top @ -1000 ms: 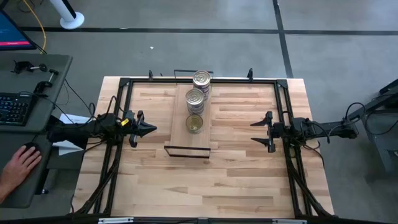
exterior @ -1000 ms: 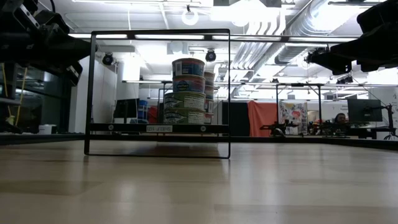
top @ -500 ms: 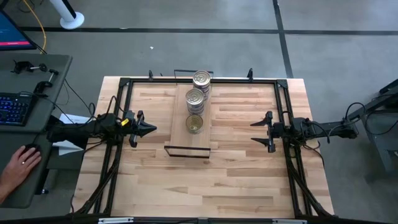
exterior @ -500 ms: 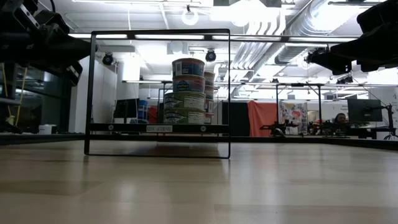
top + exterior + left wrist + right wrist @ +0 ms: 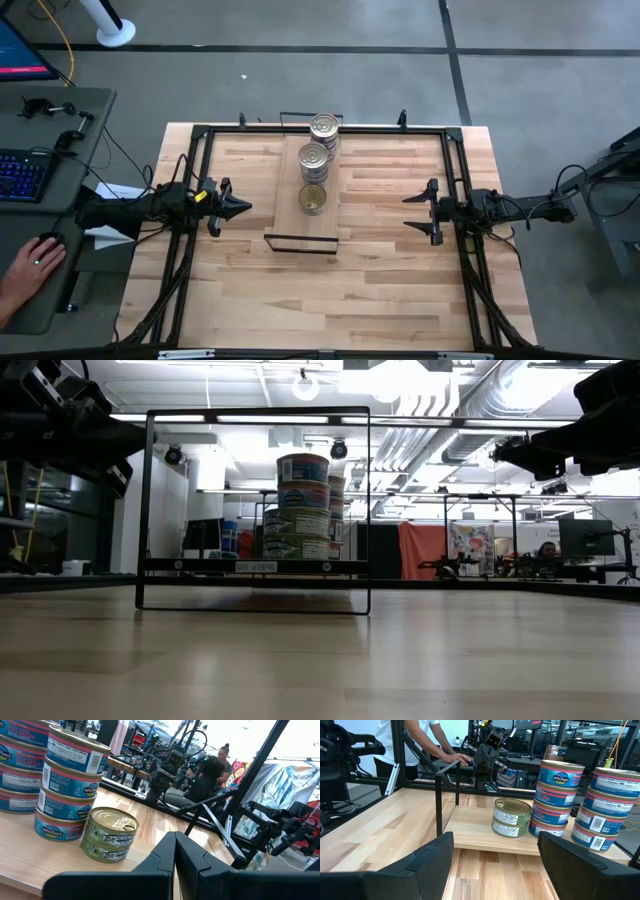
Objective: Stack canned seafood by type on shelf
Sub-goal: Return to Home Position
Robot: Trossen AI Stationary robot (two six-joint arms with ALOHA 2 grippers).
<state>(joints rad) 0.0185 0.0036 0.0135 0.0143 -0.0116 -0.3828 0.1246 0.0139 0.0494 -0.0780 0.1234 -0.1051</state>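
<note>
Now: L pincer (image 5: pixel 245 207) clenched; R pincer (image 5: pixel 407 212) released; tins (image 5: pixel 313 199) stacked on shelf (image 5: pixel 299 228)

Keyboard (image 5: pixel 20 172) backlight came on
The keyboard on the side desk (image 5: pixel 100 100), dark a second earlier, glowed blue by the half-second mark; a person's hand (image 5: pixel 28 268) near it shifted slightly.
</note>
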